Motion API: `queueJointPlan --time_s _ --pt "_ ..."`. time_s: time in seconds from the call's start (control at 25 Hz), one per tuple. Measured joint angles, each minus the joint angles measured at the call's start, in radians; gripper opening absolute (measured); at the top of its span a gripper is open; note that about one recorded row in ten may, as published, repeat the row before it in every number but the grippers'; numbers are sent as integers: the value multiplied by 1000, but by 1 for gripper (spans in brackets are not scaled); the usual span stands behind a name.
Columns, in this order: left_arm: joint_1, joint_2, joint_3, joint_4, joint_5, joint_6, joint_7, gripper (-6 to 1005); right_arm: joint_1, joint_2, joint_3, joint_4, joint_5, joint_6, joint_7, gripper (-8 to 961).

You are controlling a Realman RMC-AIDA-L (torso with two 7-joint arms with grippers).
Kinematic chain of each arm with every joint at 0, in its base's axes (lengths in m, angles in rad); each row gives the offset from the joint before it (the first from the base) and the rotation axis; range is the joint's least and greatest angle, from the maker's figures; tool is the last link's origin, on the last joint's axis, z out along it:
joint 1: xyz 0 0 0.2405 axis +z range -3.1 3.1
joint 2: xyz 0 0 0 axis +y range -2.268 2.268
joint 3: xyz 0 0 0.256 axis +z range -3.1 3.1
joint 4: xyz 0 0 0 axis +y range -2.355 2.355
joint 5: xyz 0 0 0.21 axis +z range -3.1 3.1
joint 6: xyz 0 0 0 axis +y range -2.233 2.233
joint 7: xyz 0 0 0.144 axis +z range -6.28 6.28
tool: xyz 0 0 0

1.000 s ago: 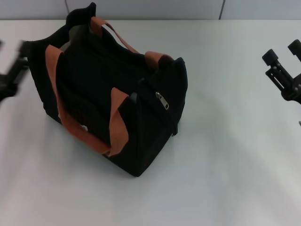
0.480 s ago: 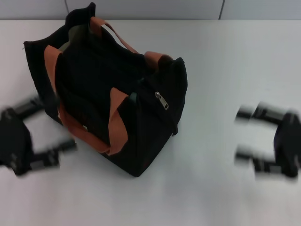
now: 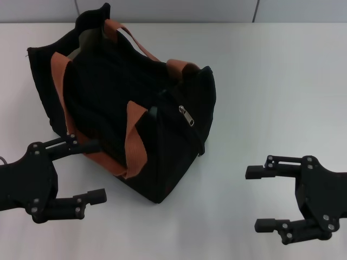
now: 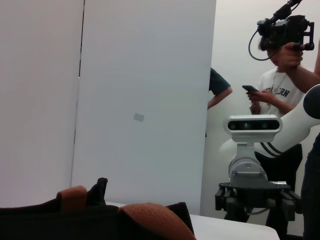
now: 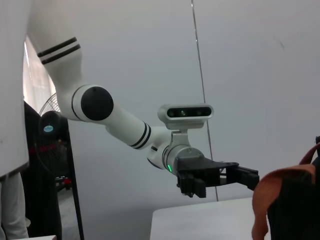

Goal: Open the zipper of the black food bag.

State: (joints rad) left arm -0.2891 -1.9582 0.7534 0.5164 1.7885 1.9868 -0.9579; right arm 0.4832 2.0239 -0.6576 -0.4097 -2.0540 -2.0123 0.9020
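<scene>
The bag (image 3: 127, 116) sits on the white table (image 3: 260, 81), toward the robot's left and rather far back, one corner turned toward the robot. Its orange-brown handles (image 3: 135, 142) lie across the top and down the near face. The zipper (image 3: 186, 115) runs along the upper edge by the bag's right-hand corner, its silver pull tab lying flat on the fabric; that stretch of the zipper looks closed. The far end of the bag gapes a little, showing a pale lining. The left gripper (image 3: 81, 170) is low at the near left, fingers spread wide and pointing toward the bag; its upper finger reaches the bag's lower near edge, just beside a handle, though contact cannot be judged. The right gripper (image 3: 260, 197) is at the near right, well apart from the bag, fingers also spread wide, nothing between them. In the left wrist view, the bag's top and handles fill the lower edge, and behind the table stands a man (image 4: 280, 100) whose white shirt bears partly hidden letters, seemingly "…ERN"; the full word cannot be read. He holds a phone (image 4: 250, 89), with a camera (image 4: 282, 30) raised beside him. No writing shows on the bag.
</scene>
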Motion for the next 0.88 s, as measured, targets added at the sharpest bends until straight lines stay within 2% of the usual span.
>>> queueJointPlan --time_s 0.24,0.88 --pt "-4 0 1 1 2 -2 0 849 5 8 -1 0 0 13 0 781" --pt "-20 -2 0 2 3 -4 -13 849 6 12 0 -1 4 24 0 781"
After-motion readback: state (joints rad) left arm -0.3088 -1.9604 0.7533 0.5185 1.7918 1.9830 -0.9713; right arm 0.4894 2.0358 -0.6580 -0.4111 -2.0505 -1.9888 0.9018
